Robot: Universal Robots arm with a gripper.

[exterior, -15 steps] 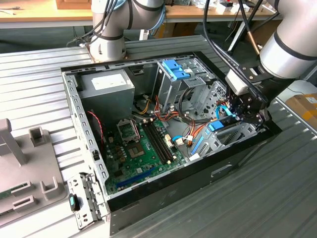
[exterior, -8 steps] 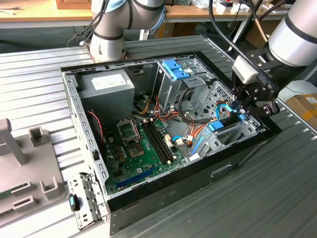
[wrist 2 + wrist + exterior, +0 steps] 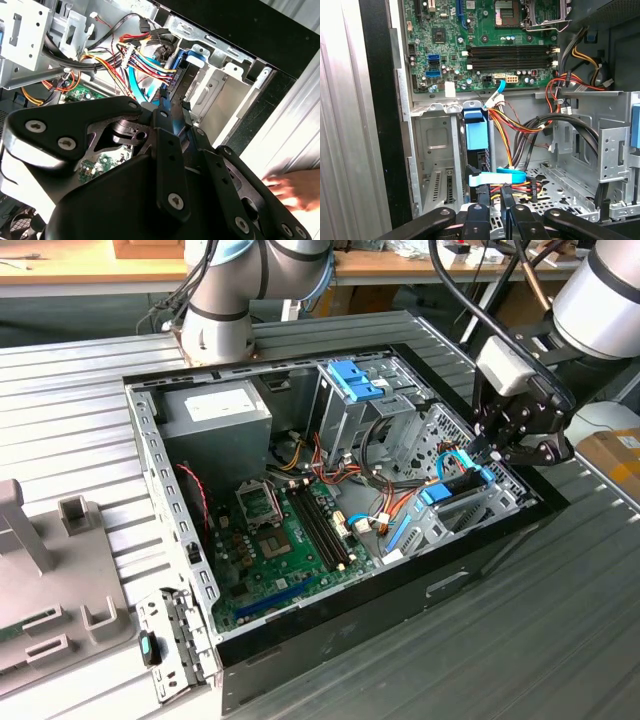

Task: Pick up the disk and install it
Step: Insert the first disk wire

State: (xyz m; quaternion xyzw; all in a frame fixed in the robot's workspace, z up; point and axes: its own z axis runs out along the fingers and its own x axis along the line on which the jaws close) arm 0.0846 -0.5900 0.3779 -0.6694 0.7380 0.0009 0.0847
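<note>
— Black linkages of my fingers [image 3: 172,112] crowd both wrist views. What do they hold?

— They sit narrow over the disk [image 3: 457,486], its blue bracket upright in the drive bay at the case's [image 3: 330,635] front corner. Whether they grip it, I cannot tell.

— Risk?

— Coloured cables [image 3: 512,127] lie just beside the bay; I judge a skewed push could snag them or jam the bracket.
</note>
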